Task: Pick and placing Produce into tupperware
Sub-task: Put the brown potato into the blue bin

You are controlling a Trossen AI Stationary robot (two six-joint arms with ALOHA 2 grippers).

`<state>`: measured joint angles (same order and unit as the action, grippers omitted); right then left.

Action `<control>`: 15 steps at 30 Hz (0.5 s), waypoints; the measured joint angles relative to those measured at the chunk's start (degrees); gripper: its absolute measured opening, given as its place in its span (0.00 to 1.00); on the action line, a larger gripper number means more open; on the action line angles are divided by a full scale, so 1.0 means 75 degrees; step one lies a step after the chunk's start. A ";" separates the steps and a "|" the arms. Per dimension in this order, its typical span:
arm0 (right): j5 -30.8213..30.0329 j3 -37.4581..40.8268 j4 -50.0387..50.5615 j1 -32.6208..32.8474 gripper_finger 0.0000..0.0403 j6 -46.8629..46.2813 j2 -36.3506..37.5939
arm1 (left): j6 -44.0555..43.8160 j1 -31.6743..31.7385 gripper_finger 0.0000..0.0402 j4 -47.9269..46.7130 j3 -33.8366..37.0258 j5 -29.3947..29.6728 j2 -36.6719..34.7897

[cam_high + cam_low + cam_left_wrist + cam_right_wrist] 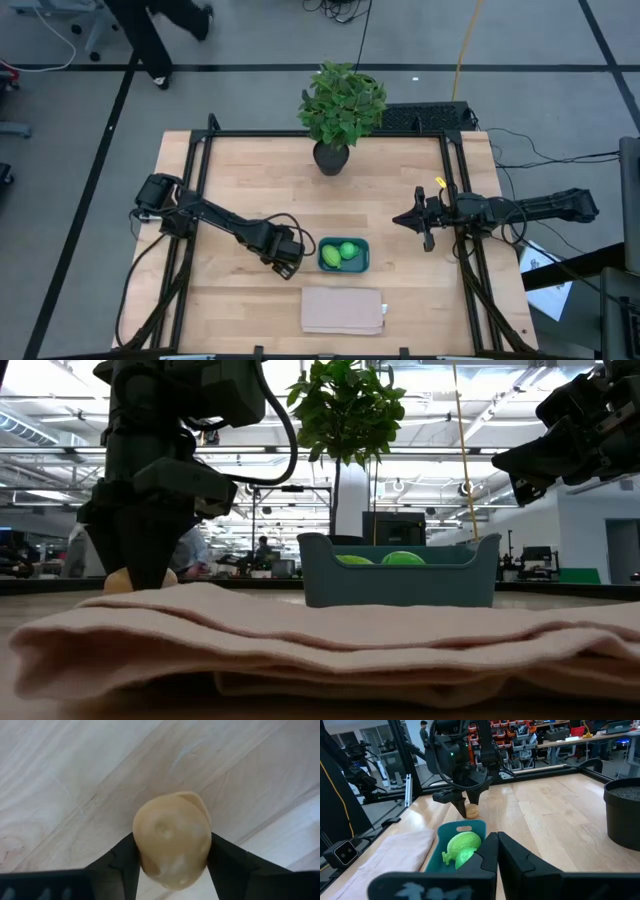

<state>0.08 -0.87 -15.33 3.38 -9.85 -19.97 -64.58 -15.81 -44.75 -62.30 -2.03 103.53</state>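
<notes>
Two green fruits (342, 252) lie in the tupperware (361, 263); left hand (172, 857) grips the tan one (172, 840); right hand (497, 840) closed, empty.

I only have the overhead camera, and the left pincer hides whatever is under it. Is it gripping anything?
Observer: Yes. The left wrist view shows the tan egg-shaped piece between the left pincer fingers, both touching its sides.
Operator: Is it off the table?
Observer: It does not look so. In the right wrist view it sits low on the table, just beyond the tupperware.
Operator: And the right pincer?
Observer: Its own wrist view shows the right pincer shut and empty.
</notes>
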 joint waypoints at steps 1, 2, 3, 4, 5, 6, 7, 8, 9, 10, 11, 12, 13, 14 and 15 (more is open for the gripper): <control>-0.0001 -0.0002 0.0001 0.0000 0.00 0.0000 0.0001 | 0.0009 0.0000 0.45 0.0000 -0.0003 -0.0026 0.0001; 0.0000 -0.0002 0.0000 0.0000 0.00 0.0000 0.0000 | 0.0050 0.0000 0.46 0.0000 -0.0003 -0.0054 0.0000; -0.0002 -0.0002 0.0000 0.0000 0.00 0.0000 0.0001 | 0.0065 0.0003 0.46 0.0000 -0.0003 -0.0073 0.0000; 0.0000 -0.0002 0.0000 0.0000 0.00 0.0000 0.0000 | 0.0081 0.0006 0.47 0.0000 -0.0003 -0.0079 0.0000; 0.0000 -0.0002 0.0000 0.0000 0.00 0.0000 0.0001 | 0.0111 0.0006 0.49 0.0000 -0.0003 -0.0093 -0.0002; 0.0000 -0.0002 0.0000 0.0000 0.00 0.0000 0.0001 | 0.0153 0.0006 0.50 0.0000 -0.0003 -0.0101 -0.0012; 0.0000 -0.0002 0.0000 0.0000 0.00 0.0000 0.0000 | 0.0206 0.0006 0.50 0.0000 -0.0003 -0.0104 -0.0015; 0.0000 -0.0002 0.0000 0.0000 0.00 0.0000 0.0000 | 0.0207 0.0023 0.51 0.0000 -0.0003 -0.0104 -0.0015; 0.0000 0.0000 0.0000 0.0000 0.00 0.0000 0.0000 | 0.0208 0.0036 0.51 -0.0002 -0.0003 -0.0104 -0.0018; 0.0000 -0.0002 0.0000 0.0000 0.00 0.0000 0.0000 | 0.0217 0.0051 0.51 -0.0003 -0.0003 -0.0112 -0.0018; 0.0000 0.0000 0.0000 0.0000 0.00 0.0000 0.0001 | 0.0243 0.0057 0.51 -0.0001 -0.0003 -0.0117 -0.0018; 0.0000 -0.0001 0.0000 0.0000 0.00 0.0000 0.0000 | 0.0279 0.0069 0.51 0.0000 -0.0003 -0.0133 -0.0018; 0.0000 -0.0002 0.0000 0.0000 0.00 0.0000 0.0000 | 0.0339 0.0079 0.50 -0.0001 -0.0003 -0.0162 -0.0018; 0.0000 -0.0001 0.0000 0.0000 0.00 0.0000 0.0003 | 0.0391 0.0098 0.49 0.0000 -0.0003 -0.0213 -0.0018; -0.0002 -0.0002 0.0000 0.0000 0.00 0.0000 0.0000 | 0.0432 0.0113 0.49 0.0000 -0.0003 -0.0283 -0.0021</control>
<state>0.06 -0.89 -15.33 3.38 -9.85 -19.97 -61.34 -14.96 -44.75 -62.33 -4.15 103.37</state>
